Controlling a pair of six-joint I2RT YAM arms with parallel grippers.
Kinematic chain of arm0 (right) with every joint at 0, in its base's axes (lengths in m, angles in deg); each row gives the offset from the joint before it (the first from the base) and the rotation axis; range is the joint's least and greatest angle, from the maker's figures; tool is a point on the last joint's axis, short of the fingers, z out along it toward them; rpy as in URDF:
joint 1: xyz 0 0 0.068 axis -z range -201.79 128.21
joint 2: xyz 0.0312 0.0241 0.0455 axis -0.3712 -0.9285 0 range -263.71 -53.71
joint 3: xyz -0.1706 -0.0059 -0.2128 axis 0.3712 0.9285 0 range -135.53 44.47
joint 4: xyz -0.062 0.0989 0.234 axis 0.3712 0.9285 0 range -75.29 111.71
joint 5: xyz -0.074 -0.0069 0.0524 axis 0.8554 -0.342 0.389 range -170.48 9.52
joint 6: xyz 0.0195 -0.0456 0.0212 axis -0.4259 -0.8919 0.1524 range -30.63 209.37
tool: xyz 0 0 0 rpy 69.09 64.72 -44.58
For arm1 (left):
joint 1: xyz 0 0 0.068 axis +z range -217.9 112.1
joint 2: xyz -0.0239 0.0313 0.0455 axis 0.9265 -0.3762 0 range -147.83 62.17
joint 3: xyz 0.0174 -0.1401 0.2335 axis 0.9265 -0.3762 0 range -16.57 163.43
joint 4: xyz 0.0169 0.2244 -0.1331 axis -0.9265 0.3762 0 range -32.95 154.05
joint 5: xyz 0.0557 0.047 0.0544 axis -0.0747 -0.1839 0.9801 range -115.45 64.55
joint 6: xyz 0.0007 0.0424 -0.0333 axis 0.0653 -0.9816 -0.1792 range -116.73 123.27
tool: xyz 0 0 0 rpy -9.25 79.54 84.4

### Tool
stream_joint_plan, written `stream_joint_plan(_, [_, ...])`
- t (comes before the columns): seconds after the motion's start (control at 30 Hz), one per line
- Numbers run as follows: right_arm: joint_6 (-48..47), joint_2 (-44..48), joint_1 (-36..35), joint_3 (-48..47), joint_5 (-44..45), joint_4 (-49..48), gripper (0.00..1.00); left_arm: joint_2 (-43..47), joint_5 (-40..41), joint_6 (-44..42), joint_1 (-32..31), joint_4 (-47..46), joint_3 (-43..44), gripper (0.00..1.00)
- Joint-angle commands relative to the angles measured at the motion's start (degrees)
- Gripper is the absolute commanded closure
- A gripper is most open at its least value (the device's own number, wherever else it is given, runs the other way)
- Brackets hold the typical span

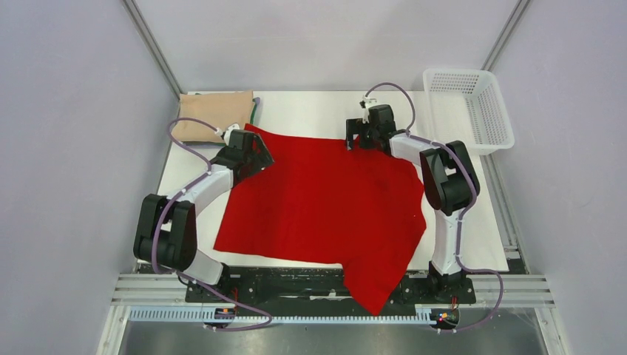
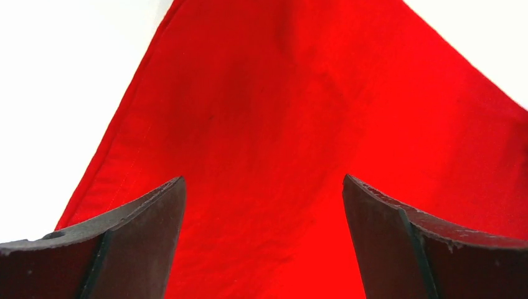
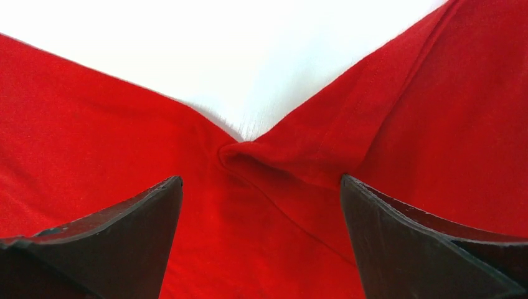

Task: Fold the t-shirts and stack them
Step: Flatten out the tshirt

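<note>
the left gripper [image 2: 264, 187] is being held released, its jaws standing wide apart with nothing gripped between them; directly beneath and ahead of it the red t-shirt [image 2: 299, 93] is being seen lying flat, with a hemmed edge running off to the gripper's left onto the white table [image 2: 50, 93]. the right gripper [image 3: 261, 187] is likewise being held spread and empty, just behind a small puckered fold of the same red cloth. outward from both grippers, the shirt is being shown spread over the table between the two arms, one part hanging over the near edge. beyond the left gripper a folded beige t-shirt [image 1: 211, 111] is lying, with a sliver of dark green cloth [image 1: 256, 111] showing at its right edge. well off to the right gripper's right, a white mesh basket [image 1: 473, 103] is being seen.
</note>
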Motion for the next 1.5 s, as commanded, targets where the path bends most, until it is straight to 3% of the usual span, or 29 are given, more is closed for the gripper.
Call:
stream_joint_plan(0.0, [0.12,-1.75,-0.19,-3.74,-0.86,-1.51,0.02,2.46,-0.01,-0.43,-0.39,-3.94,-1.8,0.0])
stream_joint_plan(0.2, [1.83,-4.73,-0.37,-6.67,-0.85,-4.09,0.02,2.31,0.23,-0.34,-0.39,-3.89,-2.81,0.0])
stream_joint_plan(0.4, [12.14,-8.98,-0.54,-8.22,-4.79,-24.63,0.02,2.74,0.29,0.28,-0.39,-3.49,-3.77,0.0])
stream_joint_plan(0.53, [19.19,-13.09,-1.07,-12.23,-2.81,-35.15,0.02,3.77,-0.38,1.06,-0.39,-0.9,-3.19,0.0])
stream_joint_plan(0.7, [16.45,-11.36,-1.07,-17.16,-5.27,-29.03,0.02,7.49,-1.12,0.12,-0.39,0.71,-2.9,0.0])
stream_joint_plan(0.87, [6.08,5.08,-1.45,1.35,-4.02,-25.5,0.02,6.35,-4.55,-1.69,-0.96,2.87,0.25,0.0])
stream_joint_plan(1.1, [1.44,25.3,-3.03,24.41,6.36,-12.52,0.02,-3.38,3.63,-4.21,-6.58,11.0,10.53,0.0])
stream_joint_plan(1.23, [-1.16,28.27,-3.01,28.11,12.5,-5.23,0.02,-9.6,1.87,-4.46,-6.89,11.75,14.34,0.0])
stream_joint_plan(1.47, [-2.18,23.57,-2.93,28.77,15.72,-6.09,0.02,-19.33,1.14,-3.83,-6.89,11.42,18.92,0.0])
